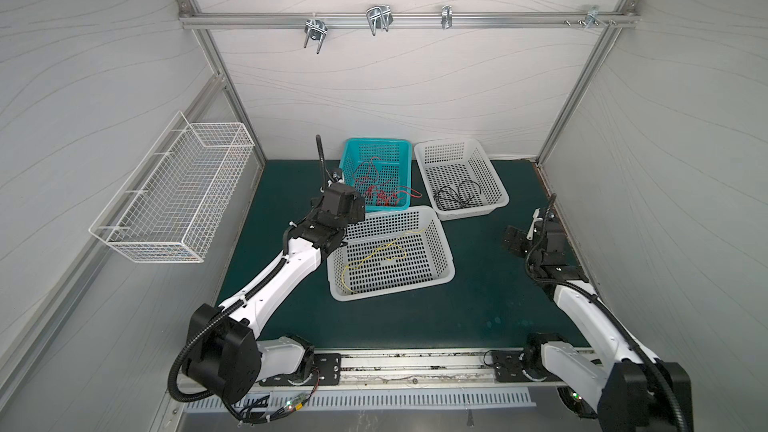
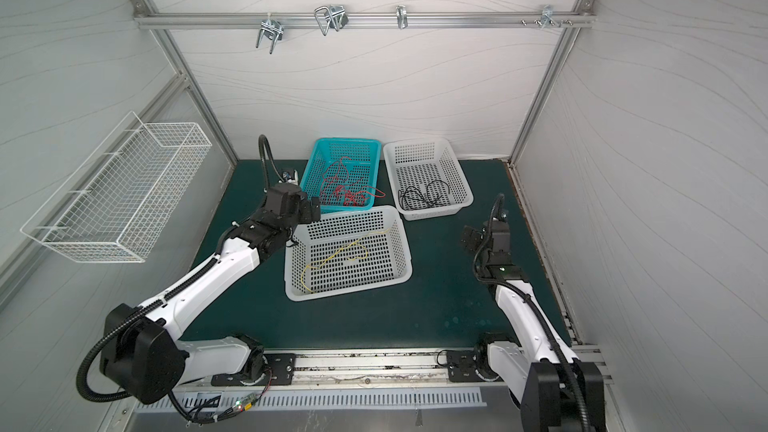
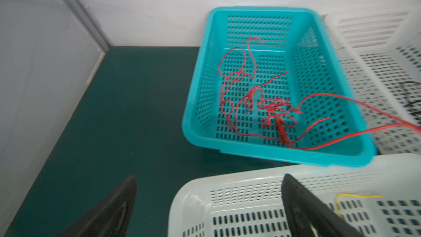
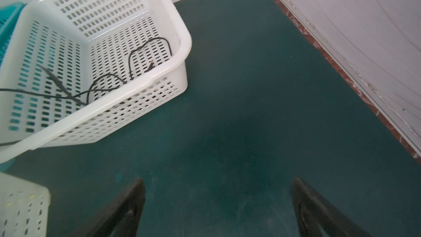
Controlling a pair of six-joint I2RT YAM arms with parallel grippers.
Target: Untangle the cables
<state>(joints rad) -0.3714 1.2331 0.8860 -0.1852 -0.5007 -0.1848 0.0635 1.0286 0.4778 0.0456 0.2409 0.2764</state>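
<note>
Red wire makes up most of the cables (image 3: 274, 107). I see it as a loose knotted tangle on the floor of the teal basket (image 3: 284, 156), with two strands running out over the rim on the side facing the smaller white basket (image 4: 185, 39). The black wires (image 4: 129, 64) lie in that smaller basket, looped and crossing one another. One yellow wire (image 3: 357, 195) lies alone in the large white basket (image 1: 395, 288), which sits just in front of the teal one.

Left gripper (image 3: 208, 176) – jaws fully apart, nothing between them. It hangs above the corner of the large white basket that lies nearest the teal basket. In the left wrist view one finger shows over the green mat (image 4: 250, 87) and the other over the white basket's wall. It touches no wire.

Right gripper (image 4: 218, 180) – jaws fully apart, nothing held. It hangs over bare mat near the right wall, apart from the smaller white basket.

All three baskets stand on the mat toward the back wall.
</note>
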